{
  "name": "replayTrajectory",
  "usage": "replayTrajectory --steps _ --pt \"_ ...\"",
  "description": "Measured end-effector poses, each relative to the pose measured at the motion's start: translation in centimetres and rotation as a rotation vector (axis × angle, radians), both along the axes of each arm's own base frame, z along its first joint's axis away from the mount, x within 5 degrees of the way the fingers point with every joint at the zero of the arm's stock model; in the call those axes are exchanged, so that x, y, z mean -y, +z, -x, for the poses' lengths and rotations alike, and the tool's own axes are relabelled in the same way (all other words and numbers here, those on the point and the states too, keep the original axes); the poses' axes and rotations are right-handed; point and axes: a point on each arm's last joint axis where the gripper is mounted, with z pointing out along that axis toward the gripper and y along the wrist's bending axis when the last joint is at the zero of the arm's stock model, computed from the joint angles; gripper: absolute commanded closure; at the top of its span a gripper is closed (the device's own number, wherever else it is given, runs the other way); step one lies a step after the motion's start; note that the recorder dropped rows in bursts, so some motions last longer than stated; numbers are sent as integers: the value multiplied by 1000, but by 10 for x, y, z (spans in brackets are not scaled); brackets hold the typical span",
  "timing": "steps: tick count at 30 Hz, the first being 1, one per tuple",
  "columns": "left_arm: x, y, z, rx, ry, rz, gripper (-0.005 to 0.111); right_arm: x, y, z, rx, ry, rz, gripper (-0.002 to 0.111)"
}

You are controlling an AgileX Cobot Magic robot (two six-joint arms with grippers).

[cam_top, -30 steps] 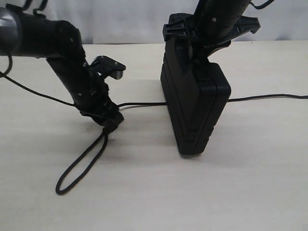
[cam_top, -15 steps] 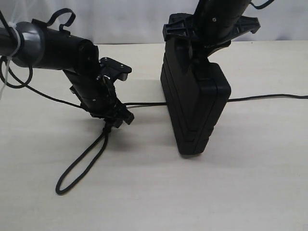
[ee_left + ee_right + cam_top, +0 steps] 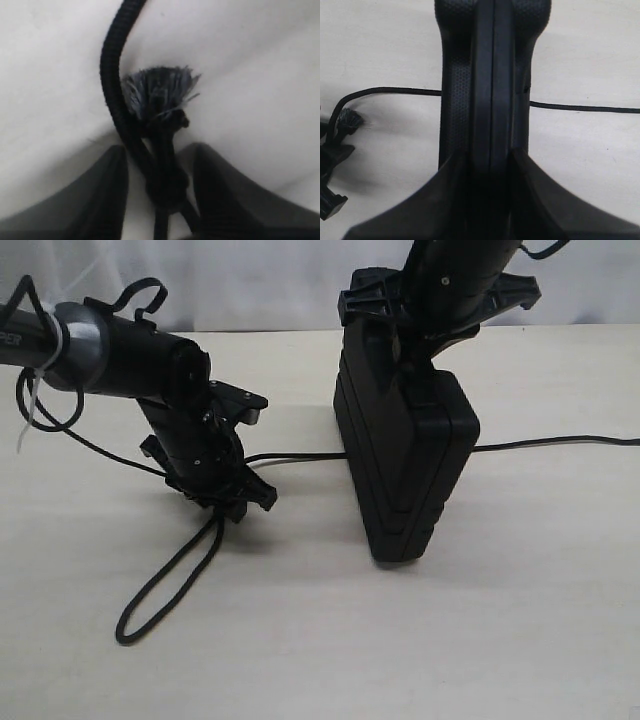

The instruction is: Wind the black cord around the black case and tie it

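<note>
My right end effector (image 3: 487,154) is clamped on the black case (image 3: 405,455), standing it on edge on the bench (image 3: 500,620) so wraps can pass round. Left end effector (image 3: 159,147) straddles the knot of the black cord (image 3: 170,585), jaws apart, ready to pinch.

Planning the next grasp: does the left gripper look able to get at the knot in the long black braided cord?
Probably yes: the left gripper sits with its jaws open either side of the knot in the black braided cord, nothing between. The upright black plastic case stands apart.
</note>
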Motion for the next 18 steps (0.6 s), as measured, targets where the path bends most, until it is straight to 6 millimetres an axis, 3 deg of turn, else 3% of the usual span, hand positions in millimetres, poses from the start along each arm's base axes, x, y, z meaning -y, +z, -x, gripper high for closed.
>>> replayTrajectory --steps 3,4,11,14,18 --pt "2 0 -3 24 11 21 104 0 0 0 0 0 0 104" --pt "4 0 -4 33 32 41 107 0 0 0 0 0 0 104" --pt "5 -2 -20 58 398 256 106 0 0 0 0 0 0 104" --pt "-6 -2 -28 44 520 309 96 0 0 0 0 0 0 104" --pt "-22 -2 -36 37 583 317 61 0 0 0 0 0 0 104"
